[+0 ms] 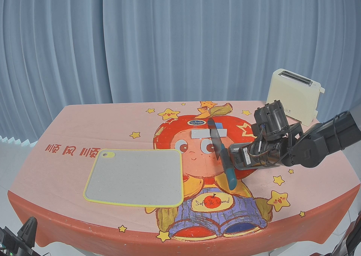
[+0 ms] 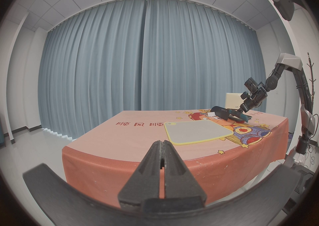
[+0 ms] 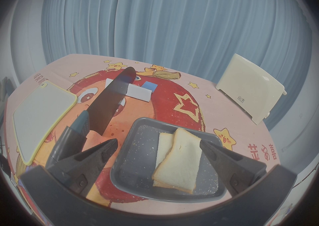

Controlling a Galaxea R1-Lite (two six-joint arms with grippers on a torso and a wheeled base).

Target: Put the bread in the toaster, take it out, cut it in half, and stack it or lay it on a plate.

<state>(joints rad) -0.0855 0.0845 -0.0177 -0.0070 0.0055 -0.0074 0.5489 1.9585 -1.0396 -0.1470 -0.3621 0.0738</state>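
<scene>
Two halves of white bread (image 3: 179, 160) lie overlapping on a dark grey plate (image 3: 133, 167) on the table's right side. My right gripper (image 3: 159, 143) hovers open just above them, one finger on each side and nothing between them; it points left beside the knife's handle (image 1: 237, 157). The knife (image 1: 222, 153), dark blade and teal handle, lies on the tablecloth left of the plate (image 3: 111, 97). The cream toaster (image 1: 295, 95) stands at the back right, its slots showing no bread. My left gripper (image 2: 162, 170) is shut, off the table's front left corner (image 1: 26, 230).
A grey cutting board with a yellow rim (image 1: 135, 177) lies bare at the front left of the table. A white strip with a blue piece (image 1: 208, 132) lies under the knife's tip. The right arm (image 1: 319, 140) stretches over the table's right edge.
</scene>
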